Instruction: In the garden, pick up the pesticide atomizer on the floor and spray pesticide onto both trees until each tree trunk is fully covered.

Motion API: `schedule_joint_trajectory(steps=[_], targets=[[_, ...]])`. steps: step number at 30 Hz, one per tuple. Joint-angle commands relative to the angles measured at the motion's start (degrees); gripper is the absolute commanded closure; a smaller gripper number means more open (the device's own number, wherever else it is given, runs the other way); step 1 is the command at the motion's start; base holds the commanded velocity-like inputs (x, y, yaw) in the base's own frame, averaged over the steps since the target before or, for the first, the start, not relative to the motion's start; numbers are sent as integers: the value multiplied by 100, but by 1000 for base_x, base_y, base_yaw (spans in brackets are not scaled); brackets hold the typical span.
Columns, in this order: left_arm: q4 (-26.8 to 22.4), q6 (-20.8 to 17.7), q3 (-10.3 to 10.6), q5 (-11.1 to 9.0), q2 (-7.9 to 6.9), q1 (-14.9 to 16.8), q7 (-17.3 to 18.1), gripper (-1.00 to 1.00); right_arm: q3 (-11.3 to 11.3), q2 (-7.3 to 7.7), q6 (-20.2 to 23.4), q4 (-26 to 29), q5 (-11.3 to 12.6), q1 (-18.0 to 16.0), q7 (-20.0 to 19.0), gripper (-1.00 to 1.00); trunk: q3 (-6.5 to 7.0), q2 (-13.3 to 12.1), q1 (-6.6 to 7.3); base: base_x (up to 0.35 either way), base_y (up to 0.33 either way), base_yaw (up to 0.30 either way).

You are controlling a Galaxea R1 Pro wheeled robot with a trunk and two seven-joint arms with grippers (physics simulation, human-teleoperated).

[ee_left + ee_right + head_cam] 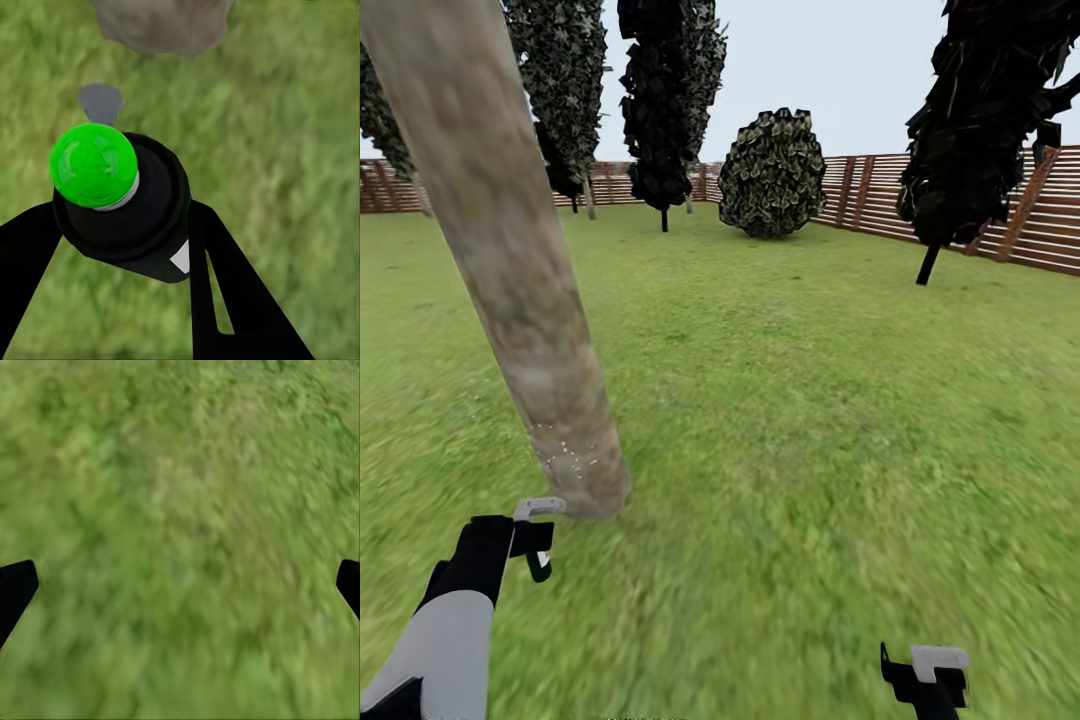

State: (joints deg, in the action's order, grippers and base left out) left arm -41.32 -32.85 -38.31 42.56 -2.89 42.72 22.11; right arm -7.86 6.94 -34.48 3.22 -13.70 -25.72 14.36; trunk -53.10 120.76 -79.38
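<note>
Head view puts our left tool (538,540) just beside the foot of the near tree trunk (510,270), on the grass (810,450). Its fingers (225,300) are clamped on the black, green-capped pesticide atomizer (124,206). Our right tool (180,585) hangs spread apart over grass.

- Left arm reaching forward and low at the head view's lower left, white forearm leading into a black wrist.
- Left gripper (536,540) at the arm's tip, black fingers (225,300) closed against an object clamped between them, seen in the left wrist view.
- Right gripper (928,678) low at the head view's lower right, fingertips (15,589) spread wide apart at opposite edges of the right wrist view, nothing between them.
</note>
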Motion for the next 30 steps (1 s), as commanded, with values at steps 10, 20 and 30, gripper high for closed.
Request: schedule_joint_trajectory(steps=[10, 20, 30], targets=[[-43, -462, 650, 80, 436, 653, 73, 100, -46, 8, -15, -6, -56, -3, 26, -100, -5, 2, 1, 0, 0, 183], [-90, -823, 1076, 70, 432, 1035, 84, 100, -40, 15, -15, -6, -62, -3, 23, -100, -5, 2, 1, 0, 0, 1], [-96, -1084, 1155, 103, 132, 1417, 600, 100, -40, 9, -15, -3, -55, -3, 23, -100, -5, 2, 1, 0, 0, 0]])
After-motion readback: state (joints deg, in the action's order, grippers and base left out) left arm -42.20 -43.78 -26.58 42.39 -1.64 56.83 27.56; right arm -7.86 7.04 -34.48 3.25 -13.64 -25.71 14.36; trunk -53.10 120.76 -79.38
